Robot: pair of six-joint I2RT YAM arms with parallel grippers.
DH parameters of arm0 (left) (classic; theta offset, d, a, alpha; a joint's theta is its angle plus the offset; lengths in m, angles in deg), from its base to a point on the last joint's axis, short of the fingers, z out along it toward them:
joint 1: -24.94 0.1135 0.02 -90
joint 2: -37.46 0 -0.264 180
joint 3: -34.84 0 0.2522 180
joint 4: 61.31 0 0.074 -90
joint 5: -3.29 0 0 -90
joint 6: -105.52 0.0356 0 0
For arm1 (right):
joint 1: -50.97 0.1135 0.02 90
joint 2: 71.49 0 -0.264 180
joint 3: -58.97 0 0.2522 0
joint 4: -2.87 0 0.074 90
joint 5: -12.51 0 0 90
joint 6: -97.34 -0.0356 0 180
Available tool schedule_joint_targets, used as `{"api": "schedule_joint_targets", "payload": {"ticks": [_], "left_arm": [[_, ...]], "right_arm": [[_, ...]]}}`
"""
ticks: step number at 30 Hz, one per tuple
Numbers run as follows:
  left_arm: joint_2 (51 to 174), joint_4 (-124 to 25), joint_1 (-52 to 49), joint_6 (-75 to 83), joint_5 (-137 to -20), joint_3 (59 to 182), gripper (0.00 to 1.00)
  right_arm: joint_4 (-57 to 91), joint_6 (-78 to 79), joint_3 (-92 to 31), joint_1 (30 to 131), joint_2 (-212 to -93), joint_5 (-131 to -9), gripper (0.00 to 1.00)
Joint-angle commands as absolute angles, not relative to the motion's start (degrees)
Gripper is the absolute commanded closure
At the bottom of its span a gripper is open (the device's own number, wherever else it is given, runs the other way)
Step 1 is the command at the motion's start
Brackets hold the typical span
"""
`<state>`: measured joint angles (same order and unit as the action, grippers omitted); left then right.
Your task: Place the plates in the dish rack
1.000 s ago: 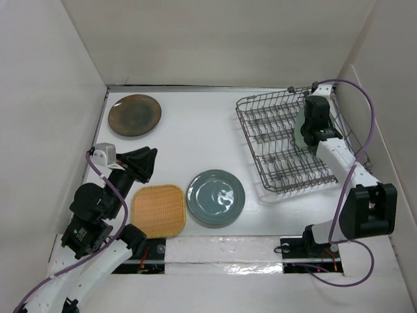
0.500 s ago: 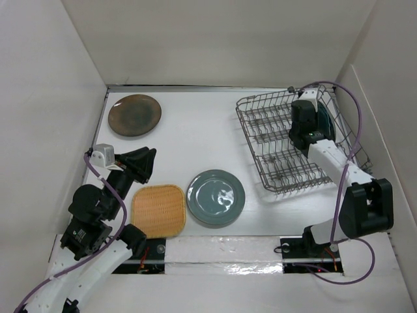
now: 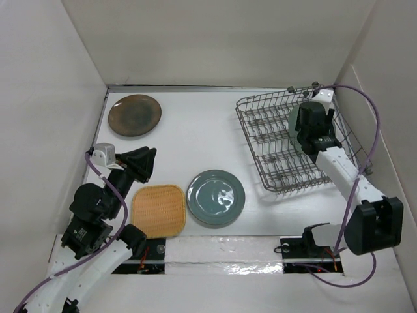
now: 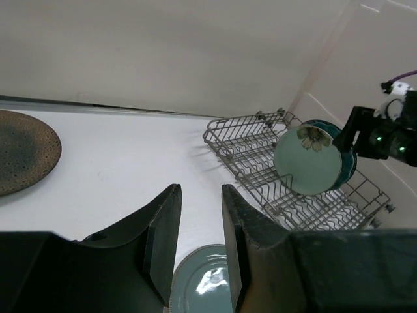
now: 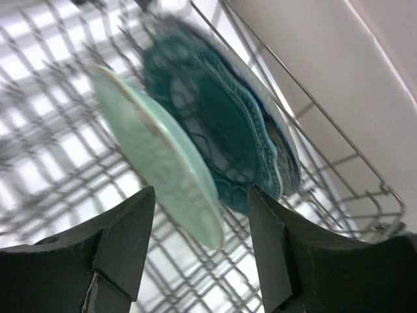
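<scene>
The dish rack [image 3: 277, 147] sits at the right back of the table. In it stand a pale green plate [image 5: 156, 156], a teal scalloped plate [image 5: 221, 124] and a blue-patterned plate [image 5: 290, 160], close together on edge. My right gripper [image 3: 301, 130] hangs over them, open, and the green plate's rim lies loose between its fingers [image 5: 130, 228]. On the table lie a dark brown plate [image 3: 135, 115], a tan woven plate [image 3: 158, 210] and a grey-blue plate [image 3: 215, 197]. My left gripper [image 3: 146, 163] is open and empty above the table, left of the grey-blue plate [image 4: 205, 287].
White walls close in the table on the left, back and right. The rack [image 4: 251, 147] stands hard against the right wall. A taped strip [image 3: 221, 251] runs along the near edge between the arm bases.
My right gripper has opened and let go of the pale green plate, which now stands in the rack beside the teal one. The left arm has not moved.
</scene>
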<state>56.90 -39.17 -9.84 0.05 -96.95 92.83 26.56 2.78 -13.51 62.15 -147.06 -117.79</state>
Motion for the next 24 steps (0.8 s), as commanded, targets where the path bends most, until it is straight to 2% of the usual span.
{"api": "schedule_joint_targets", "payload": {"ticks": [1, 4, 6, 7, 8, 10, 12, 13, 19, 24], "left_arm": [[57.76, -42.28, -10.04, 0.66, -97.52, 92.73, 0.72], [58.99, -41.58, -10.04, 0.58, -98.4, 92.99, 0.72], [59.17, -41.58, -10.04, 0.66, -98.49, 93.08, 0.73], [59.17, -41.92, -10.04, 0.66, -98.67, 92.73, 0.74], [59.17, -42.1, -10.04, 0.66, -98.93, 92.64, 0.76], [59.95, -41.49, -10.04, 0.4, -100.51, 92.81, 0.84], [60.48, -41.05, -10.04, 0.4, -101.65, 93.16, 0.96], [60.57, -41.22, -10.04, 0.31, -102.0, 93.08, 0.99], [61.19, -40.96, -10.04, 0.05, -103.94, 93.25, 1.0], [61.45, -40.79, -10.04, 0.05, -103.59, 93.16, 1.0]], "right_arm": [[27.52, -1.44, -19.2, 62.66, -141.37, -111.17, 0.34], [29.02, -2.86, -21.84, 64.95, -139.17, -106.33, 0.34], [29.63, -3.3, -22.9, 68.8, -138.12, -104.75, 0.4], [29.64, -3.47, -23.34, 70.55, -137.76, -102.39, 0.46], [29.29, -3.99, -23.17, 74.4, -137.41, -100.89, 0.71], [28.06, -5.48, -22.38, 78.37, -137.67, -95.37, 0.97], [28.49, -8.56, -21.85, 84.59, -138.98, -91.66, 1.0], [29.1, -9.79, -21.59, 86.9, -140.29, -88.6, 1.0], [22.36, -28.93, -8.51, 104.8, -141.88, -80.14, 1.0], [19.09, -40.38, -3.65, 117.66, -147.85, -82.58, 0.97]]}}
